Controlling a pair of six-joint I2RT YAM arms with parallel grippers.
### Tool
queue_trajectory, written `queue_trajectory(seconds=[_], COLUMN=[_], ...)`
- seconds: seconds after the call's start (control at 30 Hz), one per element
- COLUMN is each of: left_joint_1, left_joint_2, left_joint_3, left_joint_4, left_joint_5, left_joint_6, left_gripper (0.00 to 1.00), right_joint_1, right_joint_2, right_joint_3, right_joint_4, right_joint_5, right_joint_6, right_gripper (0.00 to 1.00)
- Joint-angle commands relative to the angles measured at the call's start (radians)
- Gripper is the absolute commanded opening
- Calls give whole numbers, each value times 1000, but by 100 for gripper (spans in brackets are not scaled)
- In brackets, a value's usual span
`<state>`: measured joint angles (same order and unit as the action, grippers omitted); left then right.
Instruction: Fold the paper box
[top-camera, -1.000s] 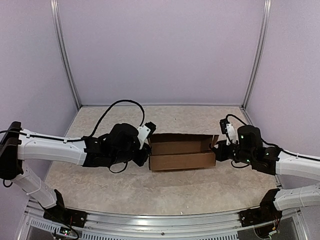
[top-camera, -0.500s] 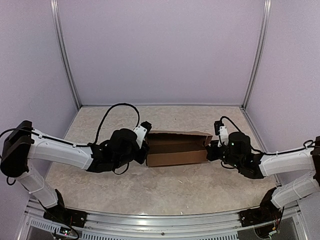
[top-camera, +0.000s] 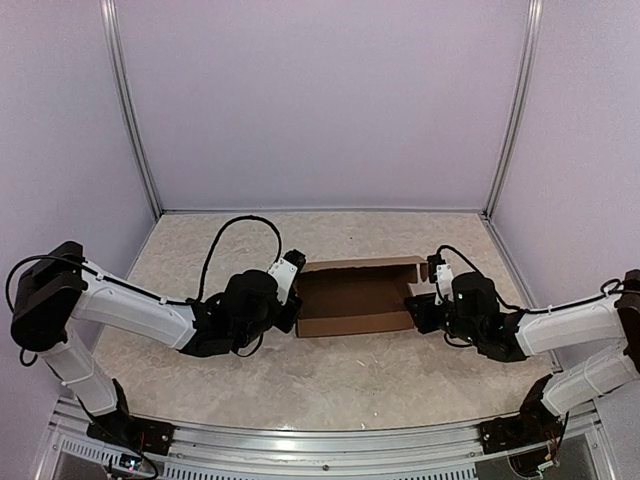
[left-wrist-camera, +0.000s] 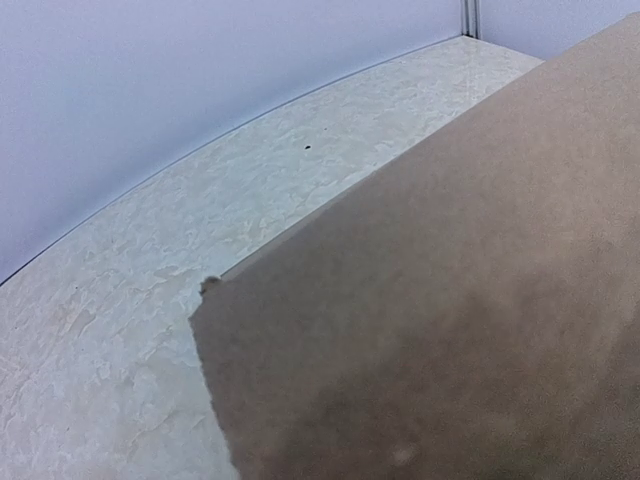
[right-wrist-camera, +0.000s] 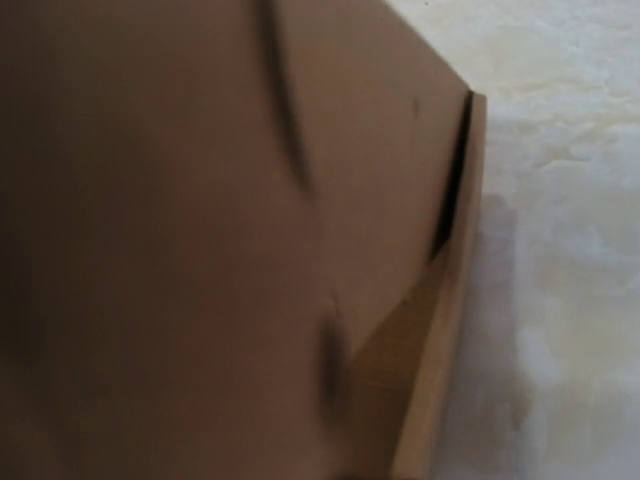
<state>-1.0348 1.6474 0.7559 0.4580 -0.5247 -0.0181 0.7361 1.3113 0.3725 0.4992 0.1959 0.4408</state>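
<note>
Lying about midway between the left and right edges of the bench (top-camera: 330, 375), a little nearer the far edge than the near one, the paper box (top-camera: 355, 298) has its long sides running parallel to the near edge. It is plain brown cardboard, partly raised into a shallow open trough: a front wall faces the near edge, a taller panel stands behind it, and a small flap sticks up at the right end. The left hand (top-camera: 290, 312) is at the box's left end and the right hand (top-camera: 415, 310) at its right end, both arms stretched low across the bench towards each other. The left hand has its fingers pressed together; whether cardboard is caught between them I cannot tell, since its wrist camera sees only a broad brown panel with one bare corner against the pale mottled bench top. The right hand's fingers are hidden too; its wrist camera is filled by blurred cardboard, with a folded edge and a dark slit along the right side and bench surface beyond, but that hand is partly open and spreading, not pinching. A black cable (top-camera: 225, 235) loops above the left arm, and pale lilac walls (top-camera: 320, 100) enclose the bench.
</note>
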Motion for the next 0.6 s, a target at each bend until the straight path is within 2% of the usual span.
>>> queue_trajectory(seconds=[0.0, 0.33, 0.47, 0.57], left_joint_1=[-3, -26, -36, -42], left_joint_2=[51, 78, 85, 89], left_joint_3=[-13, 0, 3, 5], left_joint_4=[-97, -95, -88, -76], left_joint_5=[2, -44, -58, -67], left_joint_6=[-11, 15, 32, 44], left_gripper=[0, 0, 0, 0], right_joint_1=[8, 8, 8, 8], right_joint_2=[-112, -385, -459, -459], right_joint_3=[-21, 12, 87, 166], right_joint_4=[-137, -352, -407, -437], right_joint_5=[-19, -42, -80, -102], right_joint_6=[11, -8, -43, -66], right_gripper=[35, 43, 42, 37])
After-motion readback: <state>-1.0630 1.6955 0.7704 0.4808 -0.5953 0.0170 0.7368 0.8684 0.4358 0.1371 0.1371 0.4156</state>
